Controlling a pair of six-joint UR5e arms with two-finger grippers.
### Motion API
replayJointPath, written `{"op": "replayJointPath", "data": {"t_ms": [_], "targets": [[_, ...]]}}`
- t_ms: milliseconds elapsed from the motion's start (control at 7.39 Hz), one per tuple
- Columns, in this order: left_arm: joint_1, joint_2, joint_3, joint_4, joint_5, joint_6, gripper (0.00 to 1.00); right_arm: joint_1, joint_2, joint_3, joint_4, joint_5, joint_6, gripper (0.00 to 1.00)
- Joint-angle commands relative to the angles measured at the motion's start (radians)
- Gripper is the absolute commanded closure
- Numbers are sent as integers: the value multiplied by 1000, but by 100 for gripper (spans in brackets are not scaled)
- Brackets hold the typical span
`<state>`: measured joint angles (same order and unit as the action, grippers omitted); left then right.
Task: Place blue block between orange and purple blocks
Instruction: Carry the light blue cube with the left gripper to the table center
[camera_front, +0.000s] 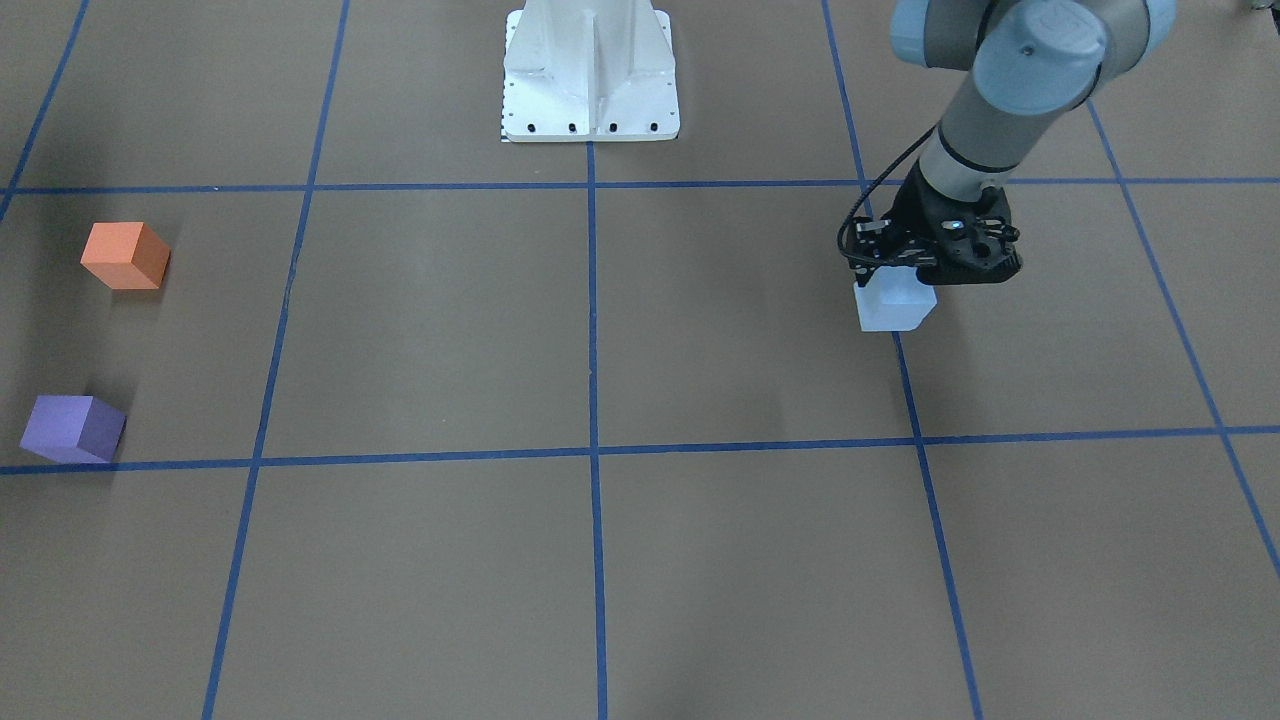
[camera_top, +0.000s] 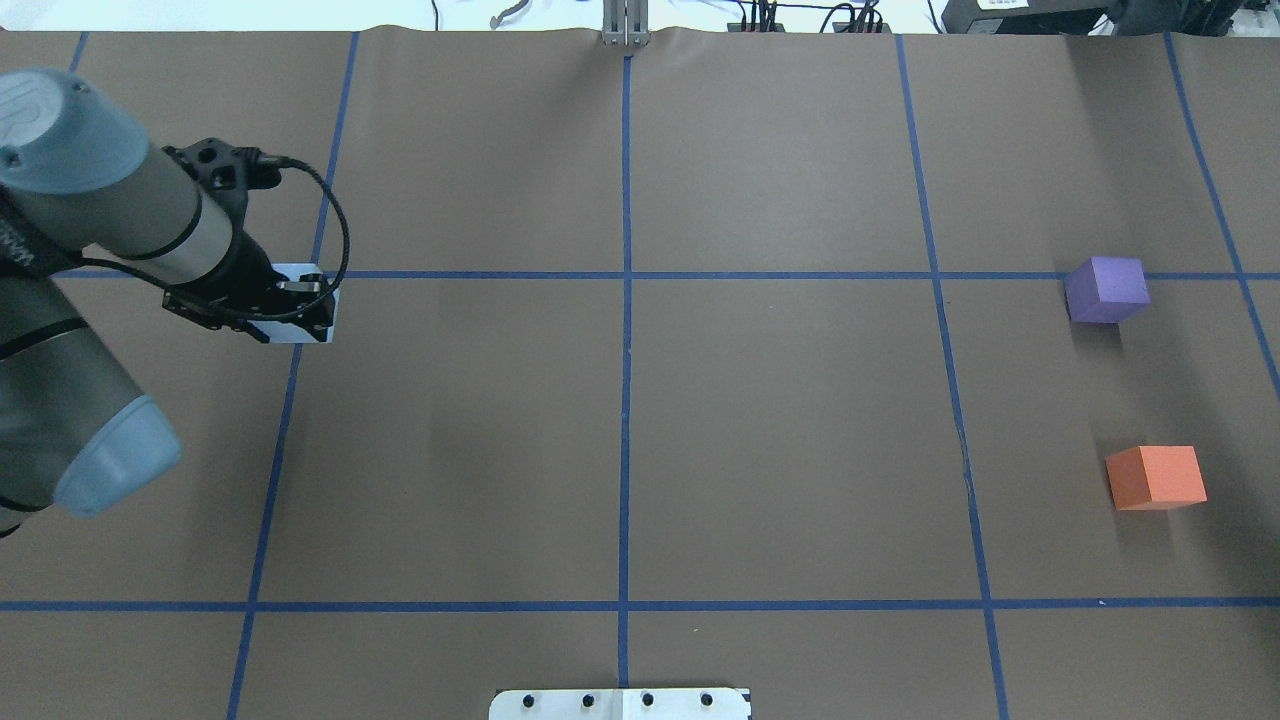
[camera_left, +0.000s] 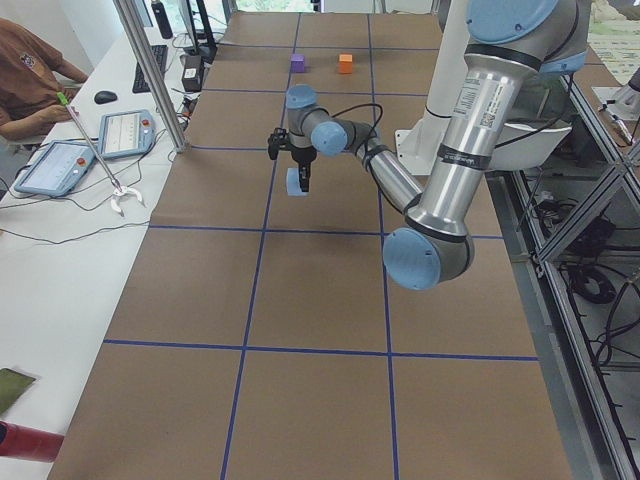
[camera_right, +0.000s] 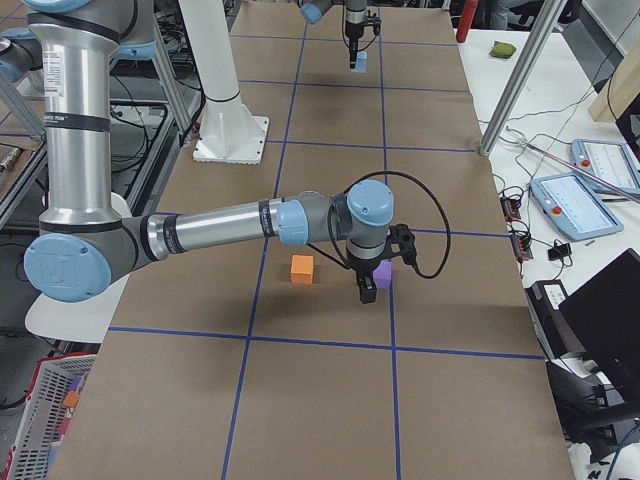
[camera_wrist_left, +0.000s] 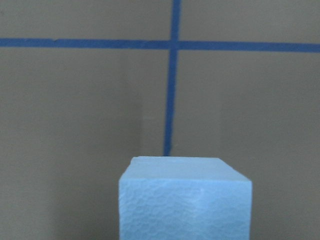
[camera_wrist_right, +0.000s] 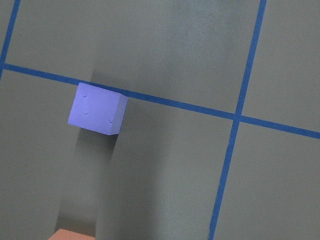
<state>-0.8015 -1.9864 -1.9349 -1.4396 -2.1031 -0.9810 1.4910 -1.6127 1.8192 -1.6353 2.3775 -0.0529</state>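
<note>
The left end effector (camera_front: 895, 283) pinches the blue block (camera_front: 897, 308) across two opposite faces, near the left end of the surface (camera_front: 440, 320). The block appears to be light, stiff foam with a rough skin, so a grip on its flat faces should hold it without crushing. The orange block (camera_front: 125, 256) and purple block (camera_front: 73, 428) sit apart near the right end. The right end effector (camera_right: 367, 292) hangs close to the purple block; it is spread wide. The surface between lies open.
</note>
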Motion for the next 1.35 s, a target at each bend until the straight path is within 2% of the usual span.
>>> {"op": "replayJointPath", "data": {"t_ms": [0, 271, 406, 677, 947, 1083, 1218], "targets": [[74, -246, 141, 76, 5, -33, 100, -6, 2, -5, 0, 0, 2, 0], [161, -452, 357, 61, 11, -120, 100, -11, 8, -5, 0, 25, 19, 0], [194, -500, 452, 3, 24, -125, 100, -12, 16, -2, 2, 28, 56, 0], [246, -503, 566, -167, 74, -239, 100, -17, 20, 2, 2, 31, 71, 0], [260, -503, 602, -220, 74, -242, 100, -17, 20, 5, 2, 42, 74, 0], [266, -506, 610, -222, 74, -240, 67, -17, 24, 5, 2, 49, 88, 0], [277, -505, 623, -260, 93, -237, 1, -17, 30, 6, 2, 51, 88, 0]]}}
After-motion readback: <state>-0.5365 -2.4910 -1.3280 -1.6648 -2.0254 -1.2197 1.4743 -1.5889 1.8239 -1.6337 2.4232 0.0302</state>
